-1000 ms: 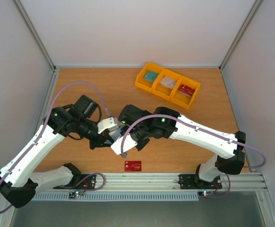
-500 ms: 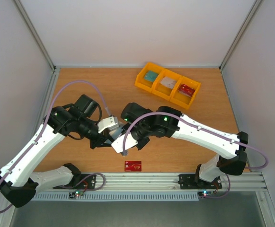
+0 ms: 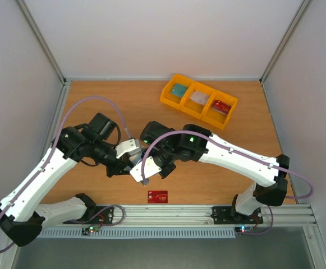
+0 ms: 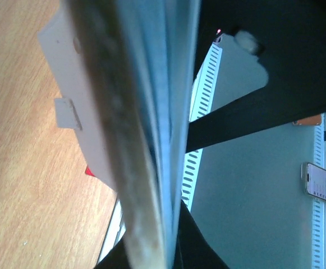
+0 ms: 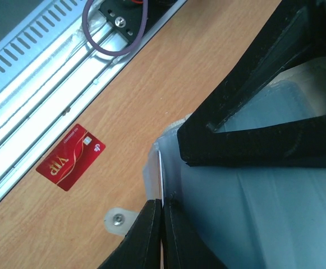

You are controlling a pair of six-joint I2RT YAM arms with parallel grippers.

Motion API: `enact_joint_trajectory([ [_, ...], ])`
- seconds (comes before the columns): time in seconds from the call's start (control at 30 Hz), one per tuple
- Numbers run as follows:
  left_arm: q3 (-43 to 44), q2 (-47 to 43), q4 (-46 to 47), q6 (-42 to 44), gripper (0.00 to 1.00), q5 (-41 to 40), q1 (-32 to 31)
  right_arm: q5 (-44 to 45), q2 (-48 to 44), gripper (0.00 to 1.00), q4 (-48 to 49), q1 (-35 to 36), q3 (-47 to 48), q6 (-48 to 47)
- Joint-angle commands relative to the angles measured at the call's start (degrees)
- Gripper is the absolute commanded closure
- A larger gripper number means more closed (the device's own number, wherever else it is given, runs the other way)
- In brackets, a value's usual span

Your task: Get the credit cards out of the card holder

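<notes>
The card holder (image 3: 139, 172), cream-white outside and pale grey-blue inside, hangs well above the table between both arms. My left gripper (image 3: 124, 163) is shut on it; in the left wrist view the holder (image 4: 130, 140) fills the frame edge-on between that gripper's (image 4: 164, 246) jaws. My right gripper (image 5: 161, 208) is shut on the thin white edge of a pale credit card (image 5: 160, 168) that sticks out of a pocket of the holder (image 5: 263, 213). The holder's snap tab (image 5: 118, 219) hangs free. A red credit card (image 3: 157, 196) lies flat on the table near the front rail and shows in the right wrist view (image 5: 71, 157).
A yellow three-compartment bin (image 3: 198, 101) stands at the back right with small items in it. The aluminium rail (image 3: 174, 213) runs along the near edge below the red card. Grey walls close in the table on three sides.
My right gripper drifted a little right, then back left at the holder. The left arm and the red card have not moved.
</notes>
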Motion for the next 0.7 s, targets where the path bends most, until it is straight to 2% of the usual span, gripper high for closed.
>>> enact_joint_trajectory([
  [0.0, -1.37, -1.11, 1.24, 0.55, 1.00, 0.84, -0.42, -1.28, -0.09, 0.94, 0.53, -0.11, 2.19, 1.24],
  [0.13, -1.52, -1.06, 1.40, 0.37, 1.00, 0.77, -0.41, -1.20, -1.48, 0.99, -0.24, -0.11, 1.90, 1.51],
  [0.33, -1.29, -1.01, 1.26, 0.32, 1.00, 1.53, -0.38, -4.91, -4.09, 0.99, 1.09, -0.61, 1.75, 2.99],
  [0.53, 2.26, 0.20, -0.09, 0.56, 1.00, 7.71, -0.42, -5.67, -4.64, 0.99, 2.41, -1.89, 0.49, 6.84],
  [0.67, 3.26, 0.06, 1.11, 1.95, 0.99, 8.30, -0.40, -6.02, -6.68, 0.99, 4.27, -3.01, -2.42, 9.82],
])
